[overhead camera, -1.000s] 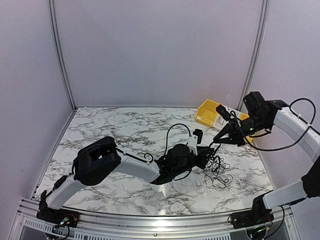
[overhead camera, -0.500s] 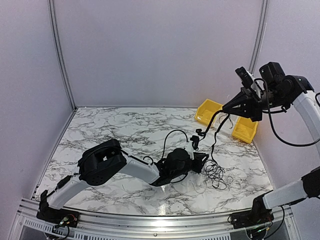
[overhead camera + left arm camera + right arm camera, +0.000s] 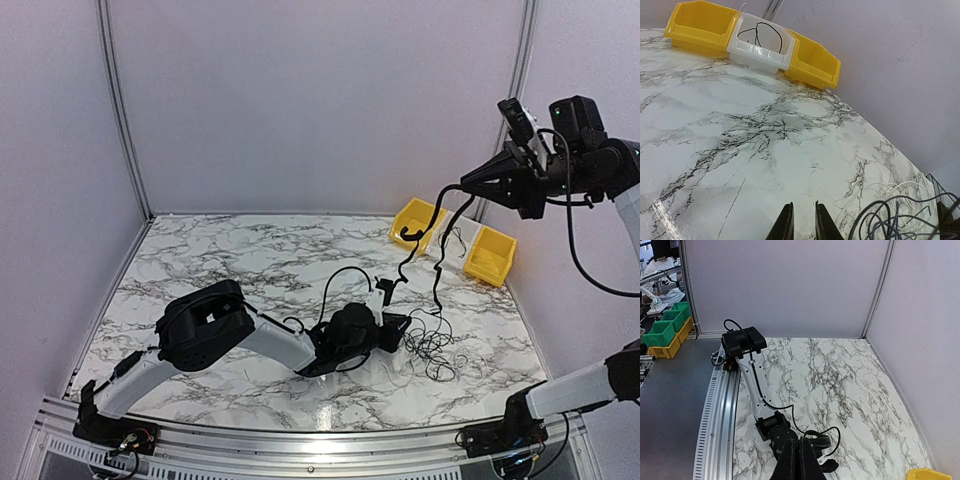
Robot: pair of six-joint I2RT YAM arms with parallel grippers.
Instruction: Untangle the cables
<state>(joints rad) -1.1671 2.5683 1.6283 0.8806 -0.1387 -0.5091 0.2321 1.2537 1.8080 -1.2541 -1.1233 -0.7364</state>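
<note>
The cables (image 3: 432,348) lie as a loose black tangle on the marble table, right of centre. My right gripper (image 3: 466,184) is high above the table and shut on a cable strand (image 3: 440,250). The strand hangs down to the tangle, and a second branch ends in a small plug (image 3: 405,236). In the right wrist view the right gripper (image 3: 800,452) shows closed fingers; the strand is not visible there. My left gripper (image 3: 398,325) sits low on the table just left of the tangle. In the left wrist view the left gripper (image 3: 804,214) is narrowly open and empty, with cable loops (image 3: 890,222) at its right.
Two yellow bins (image 3: 412,222) (image 3: 490,256) flank a white bin (image 3: 455,236) at the back right corner. In the left wrist view the white bin (image 3: 762,47) holds a thin black wire. The left arm (image 3: 250,335) stretches low across the table's front.
My right gripper has risen and moved right, lifting the held strand out of the tangle and drawing it longer. My left gripper has come down beside the tangle.
</note>
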